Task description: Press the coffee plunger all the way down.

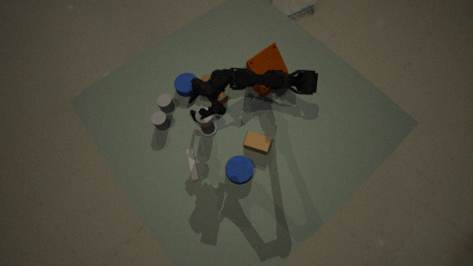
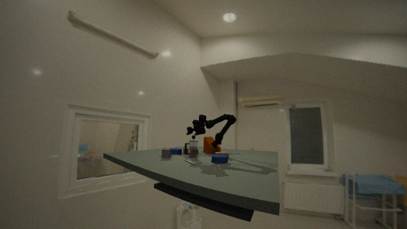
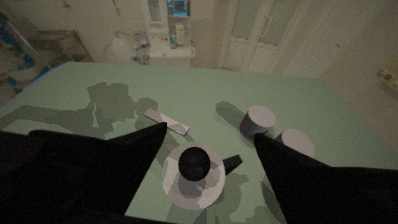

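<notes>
My wrist view looks straight down on the press (image 3: 194, 175) and its dark knob (image 3: 194, 164), low in the middle of the frame. My jaws are spread wide, one on each side of the knob, not touching it and holding nothing. The side view shows what the wrist view cannot: the press (image 2: 193, 148) stands upright on the table (image 2: 222, 182), with my jaws above it. From the top, the press (image 1: 207, 125) sits left of the middle, far from the table edges. Two gray cans (image 1: 162, 110) stand to its left. A blue disc (image 1: 185, 84) lies above it, another (image 1: 239, 169) below right. A white strip (image 1: 192, 165) lies below it, a tan block (image 1: 257, 142) to its right.
</notes>
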Robot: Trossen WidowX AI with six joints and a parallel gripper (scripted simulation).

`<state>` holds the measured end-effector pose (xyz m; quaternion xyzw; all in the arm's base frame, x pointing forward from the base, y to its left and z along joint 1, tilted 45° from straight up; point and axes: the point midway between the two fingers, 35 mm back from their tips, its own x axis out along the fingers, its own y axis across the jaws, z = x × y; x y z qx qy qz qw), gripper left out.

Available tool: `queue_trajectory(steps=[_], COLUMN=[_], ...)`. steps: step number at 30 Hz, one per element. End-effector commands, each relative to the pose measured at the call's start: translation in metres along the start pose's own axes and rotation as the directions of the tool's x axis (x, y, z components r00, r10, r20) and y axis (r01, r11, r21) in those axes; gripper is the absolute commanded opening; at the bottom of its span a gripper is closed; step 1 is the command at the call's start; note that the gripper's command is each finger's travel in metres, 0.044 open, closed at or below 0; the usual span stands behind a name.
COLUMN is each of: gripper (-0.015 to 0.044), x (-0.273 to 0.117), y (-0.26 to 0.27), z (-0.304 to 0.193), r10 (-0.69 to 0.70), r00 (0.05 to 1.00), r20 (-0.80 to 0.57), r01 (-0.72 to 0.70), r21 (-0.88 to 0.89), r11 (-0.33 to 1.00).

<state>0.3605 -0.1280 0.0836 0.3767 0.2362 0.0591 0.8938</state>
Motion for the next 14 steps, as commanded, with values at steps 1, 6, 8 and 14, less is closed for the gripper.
queue_trajectory(steps=[1, 6, 8, 14], gripper=[0.0440, 0.0440, 0.0440, 0.0440], x=[-0.031, -0.048, -0.048, -0.047], y=[0.007, 0.011, 0.011, 0.011], z=[0.032, 0.043, 0.043, 0.042], r10=[0.010, 0.015, 0.015, 0.015], r00=[1.000, 1.000, 1.000, 1.000], r20=[0.003, 0.003, 0.003, 0.003], r01=[-0.010, -0.015, -0.015, -0.015], r21=[-0.016, -0.012, -0.012, -0.012], r11=[1.000, 1.000, 1.000, 1.000])
